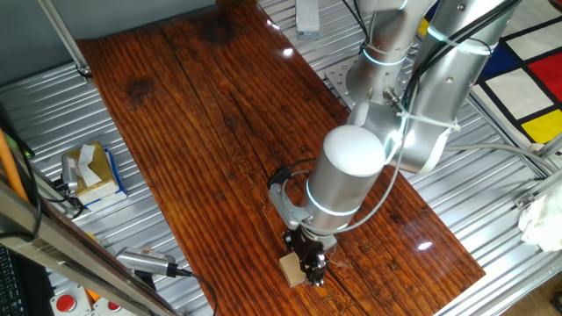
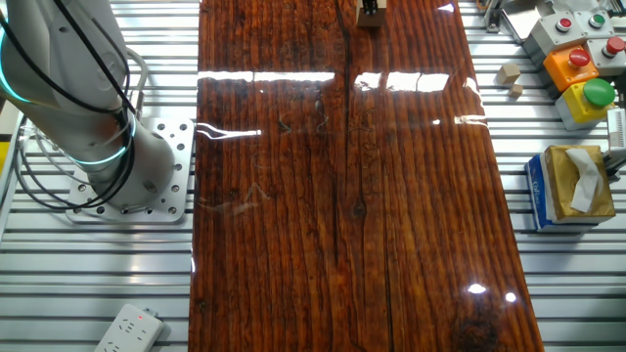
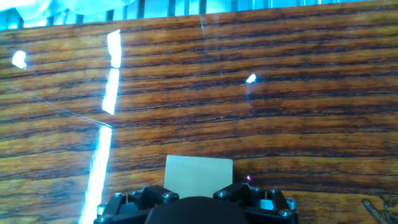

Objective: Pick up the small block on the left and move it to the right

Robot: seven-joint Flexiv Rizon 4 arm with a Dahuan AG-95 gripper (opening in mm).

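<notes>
The small block [image 1: 291,269] is a plain tan wooden cube resting on the wooden table near its front end. My gripper [image 1: 314,266] is a little above the table, centred over the block. In the hand view the block [image 3: 198,174] lies centred just beyond the black finger mounts, its lower part hidden by the gripper body. The fingertips do not show there, so I cannot tell whether they hold the block. In the other fixed view the gripper [image 2: 370,6] and the block [image 2: 370,19] sit at the top edge.
A blue-and-yellow tissue box [image 1: 91,171] stands on the metal surround at the left and also shows in the other fixed view [image 2: 570,183]. Coloured push buttons [image 2: 579,66] and two small tan blocks [image 2: 508,75] lie off the table. The table's front edge [image 1: 386,303] is close.
</notes>
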